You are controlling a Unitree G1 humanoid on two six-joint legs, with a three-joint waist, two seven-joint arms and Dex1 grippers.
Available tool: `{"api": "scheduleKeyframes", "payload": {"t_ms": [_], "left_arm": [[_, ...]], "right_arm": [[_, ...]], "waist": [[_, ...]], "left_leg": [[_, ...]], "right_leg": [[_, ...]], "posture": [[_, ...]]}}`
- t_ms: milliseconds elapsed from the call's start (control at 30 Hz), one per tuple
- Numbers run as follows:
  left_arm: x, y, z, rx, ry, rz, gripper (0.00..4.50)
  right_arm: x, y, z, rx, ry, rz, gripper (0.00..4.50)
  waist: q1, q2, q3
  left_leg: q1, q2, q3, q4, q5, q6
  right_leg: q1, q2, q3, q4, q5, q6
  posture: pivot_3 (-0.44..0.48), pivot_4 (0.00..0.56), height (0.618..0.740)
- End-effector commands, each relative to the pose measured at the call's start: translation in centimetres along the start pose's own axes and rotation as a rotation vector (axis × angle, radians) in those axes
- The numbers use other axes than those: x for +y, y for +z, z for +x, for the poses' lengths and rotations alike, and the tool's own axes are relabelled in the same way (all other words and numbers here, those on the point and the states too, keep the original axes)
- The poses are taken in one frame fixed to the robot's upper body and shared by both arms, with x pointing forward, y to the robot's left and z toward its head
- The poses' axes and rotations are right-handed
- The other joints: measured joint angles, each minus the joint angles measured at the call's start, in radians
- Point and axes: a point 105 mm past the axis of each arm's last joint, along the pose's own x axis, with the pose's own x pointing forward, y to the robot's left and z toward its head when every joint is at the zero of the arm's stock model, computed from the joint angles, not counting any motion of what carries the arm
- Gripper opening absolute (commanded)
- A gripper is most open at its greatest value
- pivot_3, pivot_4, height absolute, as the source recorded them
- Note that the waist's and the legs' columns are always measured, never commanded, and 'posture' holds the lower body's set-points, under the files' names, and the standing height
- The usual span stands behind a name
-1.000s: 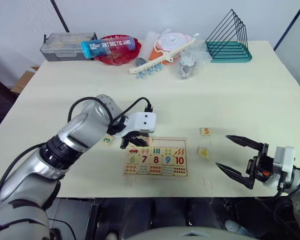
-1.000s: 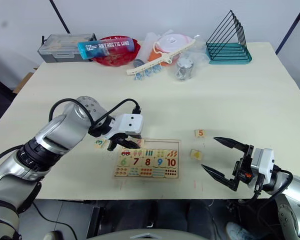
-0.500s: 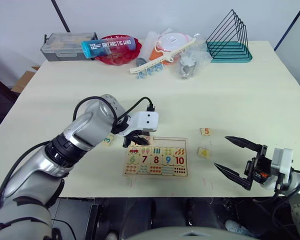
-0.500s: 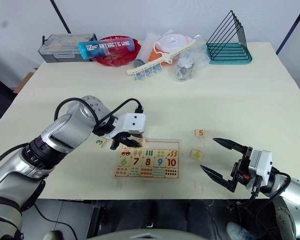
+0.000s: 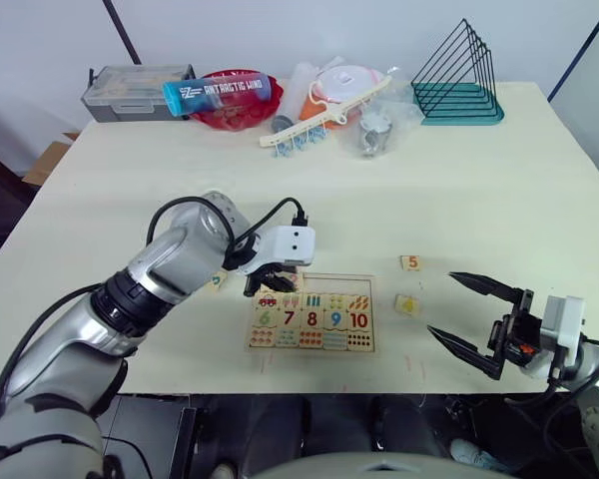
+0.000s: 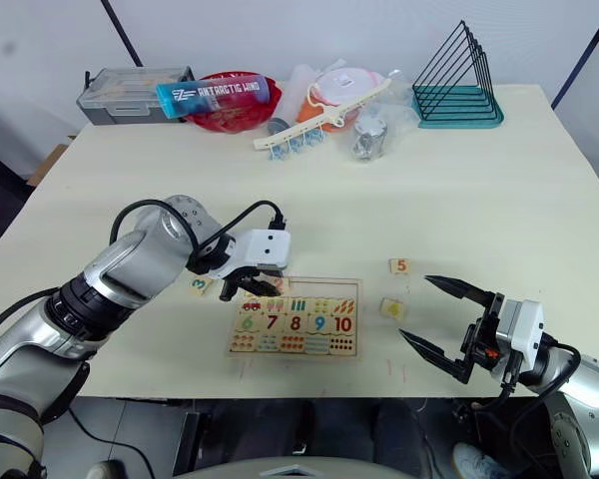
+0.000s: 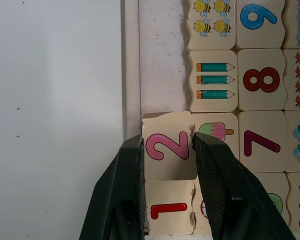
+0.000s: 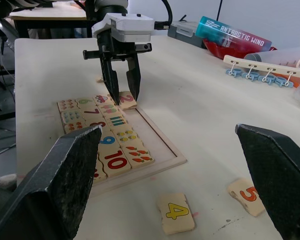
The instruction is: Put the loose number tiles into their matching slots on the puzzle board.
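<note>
The puzzle board (image 5: 331, 278) lies near the table's front edge, its 6 to 10 pieces in place. My left gripper (image 5: 270, 285) is at the board's top-left corner, shut on the pink 2 tile (image 7: 166, 147). That tile sits tilted over the second slot, beside the seated 1 tile (image 7: 168, 210). The slots (image 7: 160, 75) beyond it are bare. The 3 tile (image 5: 215, 280) lies just left of the board. The 5 tile (image 5: 410, 262) and 4 tile (image 5: 406, 304) lie to its right. My right gripper (image 5: 440, 302) hangs open right of the 4 tile.
Along the table's far edge stand a grey box (image 5: 135, 90), a blue bottle (image 5: 220, 92) on a red bowl (image 5: 235, 110), a white clip rail (image 5: 319, 115), plastic bags (image 5: 374, 130) and a teal wire rack (image 5: 459, 80). The board lies close to the front edge.
My left gripper with the 2 tile has shifted slightly right along the board's top edge. My right gripper has stayed in place.
</note>
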Motion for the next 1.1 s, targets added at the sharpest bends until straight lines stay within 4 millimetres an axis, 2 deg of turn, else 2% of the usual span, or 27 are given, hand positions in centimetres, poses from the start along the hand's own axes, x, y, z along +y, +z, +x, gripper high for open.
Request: {"api": "scheduleKeyframes", "payload": {"t_ms": [33, 533, 600, 667, 767, 1100], "left_arm": [[0.1, 0.1, -0.3, 0.009, 0.011, 0.014, 0.97], [-0.1, 0.3, -0.2, 0.000, -0.005, 0.011, 0.97], [0.0, 0.3, -0.2, -0.002, -0.004, 0.011, 2.02], [0.0, 0.3, -0.2, -0.007, -0.005, 0.009, 2.78], [0.1, 0.3, -0.2, -0.009, 0.000, 0.006, 4.38], [1.5, 1.4, -1.4, -0.103, 0.032, -0.023, 4.45]], "right_arm": [[0.0, 1.1, 0.0, -0.025, 0.006, -0.050, 4.50], [0.1, 1.1, -0.1, -0.019, 0.002, -0.048, 4.50], [0.1, 1.1, -0.1, -0.019, 0.002, -0.049, 4.50], [0.1, 1.1, -0.1, -0.018, 0.002, -0.048, 4.50], [0.1, 1.0, -0.1, -0.017, 0.001, -0.047, 4.50], [0.1, 1.0, -0.1, -0.017, 0.000, -0.044, 4.50]], "waist": [[0.000, 0.000, 0.000], [0.000, 0.000, 0.000], [0.000, 0.000, 0.000], [0.000, 0.000, 0.000], [0.000, 0.000, 0.000], [0.001, 0.000, 0.000]], "left_leg": [[0.000, 0.000, 0.000, 0.000, 0.000, 0.000], [0.000, 0.000, 0.000, 0.000, 0.000, 0.000], [0.000, 0.000, 0.000, 0.000, 0.000, 0.000], [0.000, 0.000, 0.000, 0.000, 0.000, 0.000], [0.000, 0.000, 0.000, 0.000, 0.000, 0.000], [0.000, 0.000, 0.000, 0.000, 0.000, 0.000]], "right_leg": [[0.000, 0.000, 0.000, 0.000, 0.000, 0.000], [0.000, 0.000, 0.000, 0.000, 0.000, 0.000], [0.000, 0.000, 0.000, 0.000, 0.000, 0.000], [0.000, 0.000, 0.000, 0.000, 0.000, 0.000], [0.000, 0.000, 0.000, 0.000, 0.000, 0.000], [0.000, 0.000, 0.000, 0.000, 0.000, 0.000]], "posture": [[0.000, 0.150, 0.740], [0.000, 0.150, 0.740], [0.000, 0.150, 0.740], [0.000, 0.150, 0.740], [0.000, 0.150, 0.740], [0.000, 0.150, 0.740]]}}
